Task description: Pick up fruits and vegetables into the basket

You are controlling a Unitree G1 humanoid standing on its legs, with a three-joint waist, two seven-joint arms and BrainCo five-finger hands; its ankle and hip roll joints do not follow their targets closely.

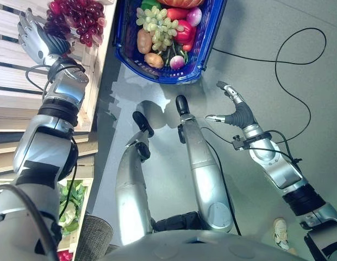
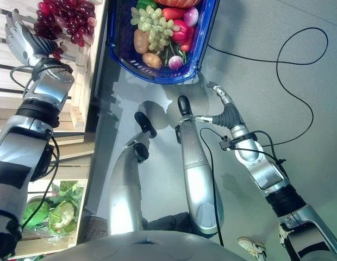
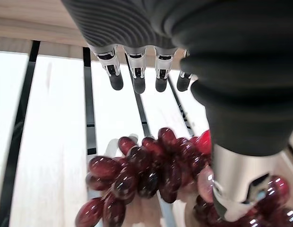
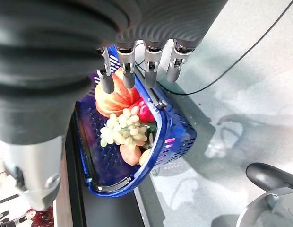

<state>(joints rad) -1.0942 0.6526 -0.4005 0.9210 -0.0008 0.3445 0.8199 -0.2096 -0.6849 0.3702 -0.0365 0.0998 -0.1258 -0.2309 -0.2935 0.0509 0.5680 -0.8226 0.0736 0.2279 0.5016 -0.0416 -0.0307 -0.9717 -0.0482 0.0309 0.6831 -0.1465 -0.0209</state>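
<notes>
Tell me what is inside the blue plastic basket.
The blue plastic basket holds green grapes, potatoes, a red pepper and radishes; whatever lies beneath them is covered.

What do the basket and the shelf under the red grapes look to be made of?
Basket: glossy blue moulded plastic, judging by its slotted lattice wall. Shelf: pale unfinished wood slats with dark gaps and faint grain. Red grapes: very shiny, possibly plastic imitation.

Pale slatted wooden shelf (image 1: 11,60), grey floor (image 1: 255,65)
</notes>
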